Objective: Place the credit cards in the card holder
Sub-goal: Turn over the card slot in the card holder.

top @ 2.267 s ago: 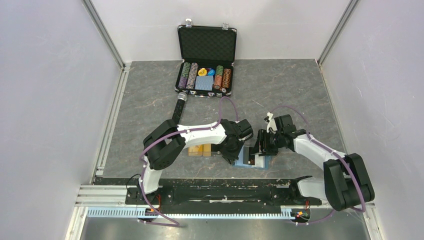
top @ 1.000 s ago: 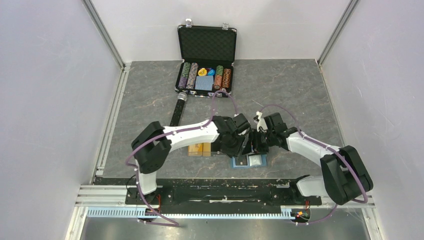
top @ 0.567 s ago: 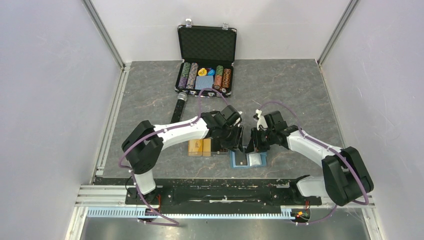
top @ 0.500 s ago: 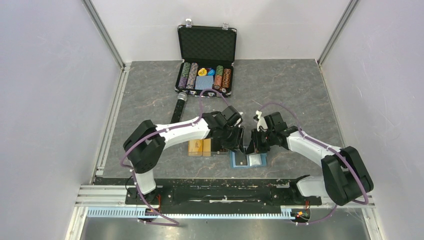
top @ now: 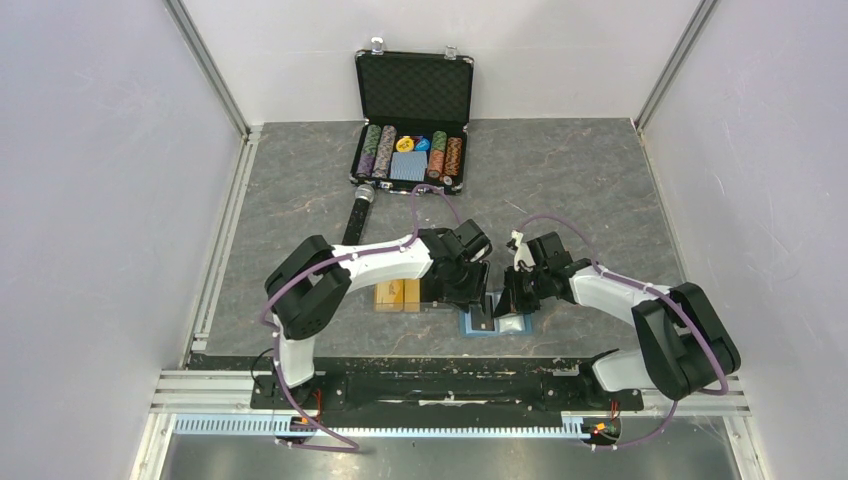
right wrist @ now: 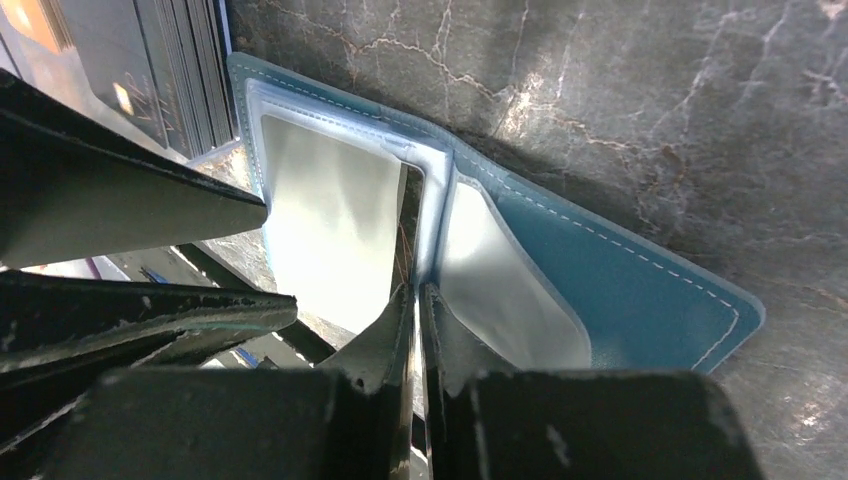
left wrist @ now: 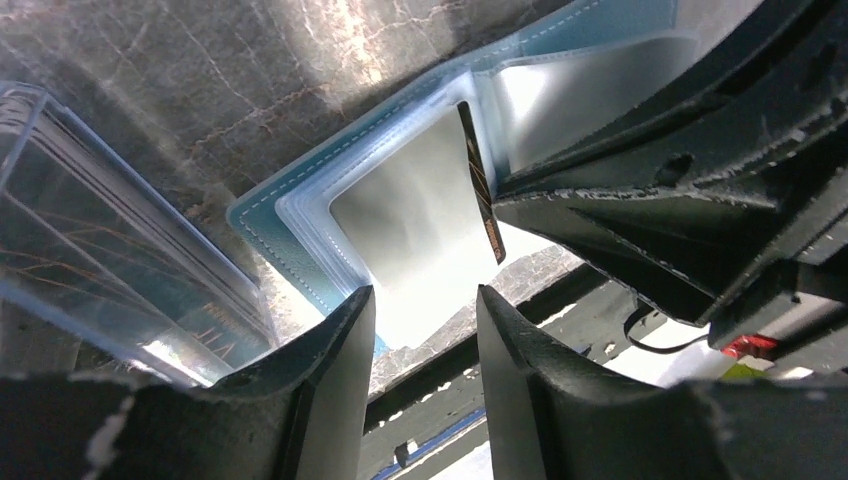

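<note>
The teal card holder (top: 497, 324) lies open on the table near the front edge, its clear sleeves up; it also shows in the left wrist view (left wrist: 300, 215) and the right wrist view (right wrist: 620, 270). My right gripper (right wrist: 415, 290) is shut on the edge of the holder's clear left sleeve, by the middle fold, and holds no card; the left wrist view shows the sleeve's edge (left wrist: 480, 185). My left gripper (left wrist: 420, 335) is open and empty, just over the holder's left sleeve. Orange-yellow cards (top: 396, 297) lie left of the holder, partly under the left arm.
A clear plastic box (left wrist: 100, 270) sits just left of the holder. An open black chip case (top: 412, 150) with chips stands at the back. A dark rod (top: 357, 215) lies in front of it. The two grippers (top: 478, 296) (top: 510, 303) are very close together.
The right gripper has come in and closed on the edge of the holder's left sleeve. The left gripper has shifted back toward the holder's left side. The holder lies flat and open.
</note>
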Motion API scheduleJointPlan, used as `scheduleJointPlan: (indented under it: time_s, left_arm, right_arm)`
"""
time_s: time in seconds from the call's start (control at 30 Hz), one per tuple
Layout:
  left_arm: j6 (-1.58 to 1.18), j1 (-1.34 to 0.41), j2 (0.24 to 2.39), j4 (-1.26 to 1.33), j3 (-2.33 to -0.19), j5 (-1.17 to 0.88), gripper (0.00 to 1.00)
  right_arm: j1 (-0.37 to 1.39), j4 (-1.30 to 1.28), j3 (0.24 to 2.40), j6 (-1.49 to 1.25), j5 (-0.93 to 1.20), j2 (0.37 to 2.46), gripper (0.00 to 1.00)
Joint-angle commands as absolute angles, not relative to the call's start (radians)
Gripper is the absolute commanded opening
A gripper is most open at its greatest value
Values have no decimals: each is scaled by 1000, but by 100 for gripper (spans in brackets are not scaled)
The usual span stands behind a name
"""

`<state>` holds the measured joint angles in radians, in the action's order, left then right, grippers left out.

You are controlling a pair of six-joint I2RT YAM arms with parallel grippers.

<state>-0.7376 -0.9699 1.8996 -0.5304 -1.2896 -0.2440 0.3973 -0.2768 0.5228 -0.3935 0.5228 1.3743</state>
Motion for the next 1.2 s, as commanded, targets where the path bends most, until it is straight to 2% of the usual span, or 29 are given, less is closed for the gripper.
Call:
scheduleJointPlan:
  time_s: [0.0, 0.23, 0.6, 0.93, 1.0, 1.17]
  left_arm:
    - [-711, -971, 1934, -590, -1344, -180, 49]
    - [-708, -977, 1945, -571, -1358, -201, 45]
    - [-674, -979, 1921, -638, -1367, -106, 50]
    - [-681, -1006, 1945, -589, -1398, -166, 39]
    - [-676, -1008, 1941, -614, -1406, -143, 40]
    - [-649, -1023, 1936, -688, -1443, -76, 50]
  right_arm:
    - [401, -248, 500, -389, 504, 1390, 5]
    - [402, -246, 498, -390, 505, 1387, 3]
    - [402, -245, 489, -391, 506, 1387, 0]
    - [403, -243, 486, -392, 512, 1390, 0]
    - [403, -244, 486, -392, 512, 1388, 0]
    - [403, -243, 487, -392, 513, 1389, 0]
